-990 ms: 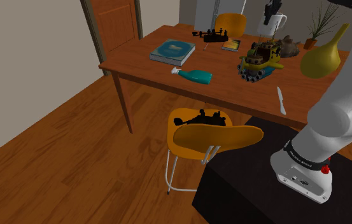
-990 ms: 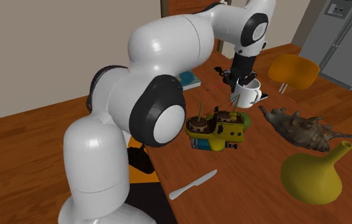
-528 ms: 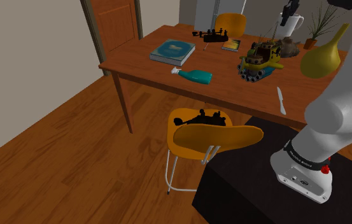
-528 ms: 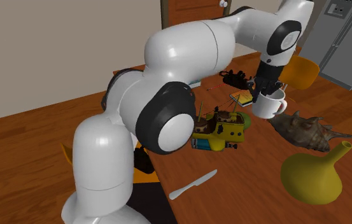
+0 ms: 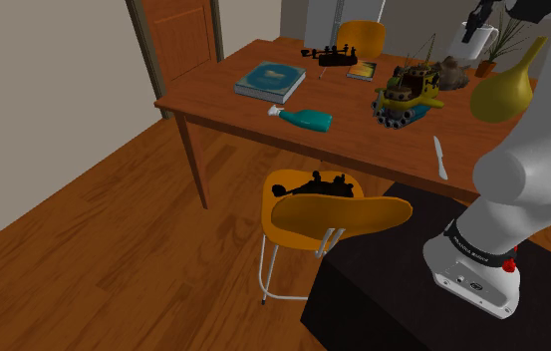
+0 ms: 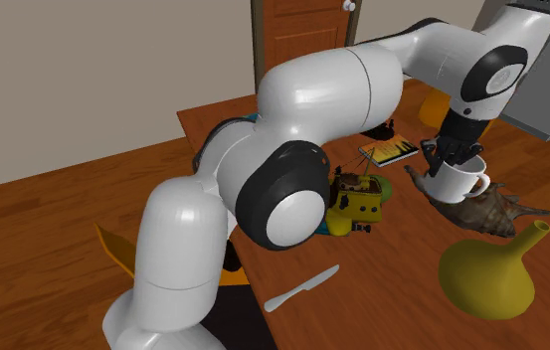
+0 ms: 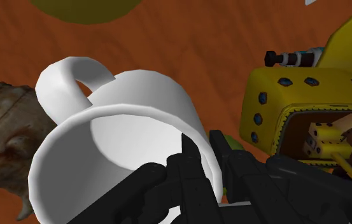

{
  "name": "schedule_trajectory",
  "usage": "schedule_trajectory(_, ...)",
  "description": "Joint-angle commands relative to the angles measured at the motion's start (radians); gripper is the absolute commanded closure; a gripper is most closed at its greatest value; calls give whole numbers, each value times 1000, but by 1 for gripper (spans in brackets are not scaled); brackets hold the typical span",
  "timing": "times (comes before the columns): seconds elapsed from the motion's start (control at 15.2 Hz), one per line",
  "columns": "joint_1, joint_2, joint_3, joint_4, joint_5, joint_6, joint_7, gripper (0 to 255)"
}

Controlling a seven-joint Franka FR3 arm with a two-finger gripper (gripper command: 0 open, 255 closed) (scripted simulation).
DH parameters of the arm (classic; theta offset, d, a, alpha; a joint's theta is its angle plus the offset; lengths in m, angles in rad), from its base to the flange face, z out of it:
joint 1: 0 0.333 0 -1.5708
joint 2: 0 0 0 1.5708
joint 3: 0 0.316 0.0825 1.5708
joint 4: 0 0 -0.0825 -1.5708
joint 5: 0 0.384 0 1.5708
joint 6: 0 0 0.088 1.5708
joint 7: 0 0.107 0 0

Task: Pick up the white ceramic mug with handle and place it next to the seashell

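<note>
The white mug [image 6: 458, 183] with its handle hangs above the table, over the near end of the brown spiky seashell [image 6: 488, 211]. My black gripper [image 6: 455, 156] is shut on the mug's rim, one finger inside and one outside. In the wrist view the mug [image 7: 123, 133] is clasped at its rim by the gripper [image 7: 204, 153], with its handle pointing away from the fingers and the seashell [image 7: 2, 127] just beyond it. From the shoulder view the mug [image 5: 466, 46] hangs under the gripper [image 5: 479, 20], above the seashell [image 5: 452, 70] at the table's far side.
A yellow toy boat [image 6: 355, 204] stands close beside the mug and a yellow gourd vase [image 6: 488, 273] beside the shell. A white knife [image 6: 302, 288], a book [image 5: 270, 79], a teal object [image 5: 308, 119] and a potted plant [image 5: 489, 62] share the table [image 5: 223, 105]. An orange chair [image 5: 338, 212] stands in front.
The gripper has carried the mug across the table past the toy boat, from beside the black object to above the seashell's end.
</note>
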Motion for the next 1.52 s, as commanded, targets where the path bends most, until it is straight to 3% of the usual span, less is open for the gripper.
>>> schedule_trajectory(0.0, -2, 3, 0, -20, 2, 23, -8, 255)
schedule_trajectory(1.45, 30, 12, 12, -307, 16, 314, -28, 255)
